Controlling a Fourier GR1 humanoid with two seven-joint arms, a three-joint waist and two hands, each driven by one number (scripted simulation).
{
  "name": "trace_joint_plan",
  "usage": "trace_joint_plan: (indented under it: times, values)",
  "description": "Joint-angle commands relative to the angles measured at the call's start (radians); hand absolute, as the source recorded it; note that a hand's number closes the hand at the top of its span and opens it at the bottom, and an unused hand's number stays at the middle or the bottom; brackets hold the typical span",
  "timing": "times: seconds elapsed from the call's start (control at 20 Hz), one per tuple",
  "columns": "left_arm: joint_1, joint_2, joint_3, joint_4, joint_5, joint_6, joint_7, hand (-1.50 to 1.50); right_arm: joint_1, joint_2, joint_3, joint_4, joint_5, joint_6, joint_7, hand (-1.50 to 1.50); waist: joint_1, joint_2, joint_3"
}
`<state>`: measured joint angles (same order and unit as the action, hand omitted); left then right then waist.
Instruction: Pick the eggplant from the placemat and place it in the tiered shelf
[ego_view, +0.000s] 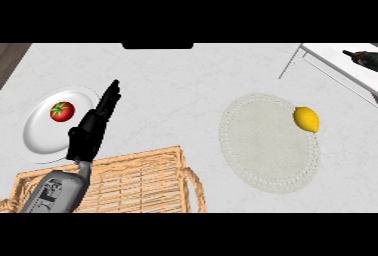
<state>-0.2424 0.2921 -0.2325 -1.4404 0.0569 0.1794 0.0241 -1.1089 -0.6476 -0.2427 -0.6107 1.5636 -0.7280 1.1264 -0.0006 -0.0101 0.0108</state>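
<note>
A round pale placemat (262, 150) lies on the counter at the right, with a yellow lemon (306, 119) on its upper right rim. The white tiered shelf (325, 54) stands at the top right corner. On its top surface lies a dark elongated thing that looks like the eggplant (362, 58), partly cut off by the view's right edge. My left hand (92, 127) rests open at the left, fingers straight and pointing up, holding nothing. My right hand does not show.
A white plate (40, 137) with a red tomato (62, 111) sits at the left, just beside my left hand. A wicker basket (148, 182) stands at the lower left, under my left forearm.
</note>
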Motion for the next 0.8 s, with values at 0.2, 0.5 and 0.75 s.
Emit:
trace_joint_plan:
  times: [0.2, 0.5, 0.75]
  values:
    - [0.060, -0.056, -0.024, 0.017, -0.016, 0.022, -0.018, 0.00, 0.019, 0.026, -0.096, -0.135, -0.113, -0.025, 0.008, -1.50, -0.003, 0.007, -0.011]
    - [0.044, -0.015, 0.024, 0.036, 0.019, -0.025, -0.017, 0.00, -0.003, 0.053, -0.112, -0.304, -0.032, -0.052, 0.086, -1.50, -0.009, 0.003, -0.012]
    - [0.045, -0.015, 0.020, 0.020, 0.019, -0.037, -0.002, 0.00, -0.027, 0.042, -0.170, -0.461, 0.060, -0.066, 0.124, -1.50, -0.014, 0.001, -0.012]
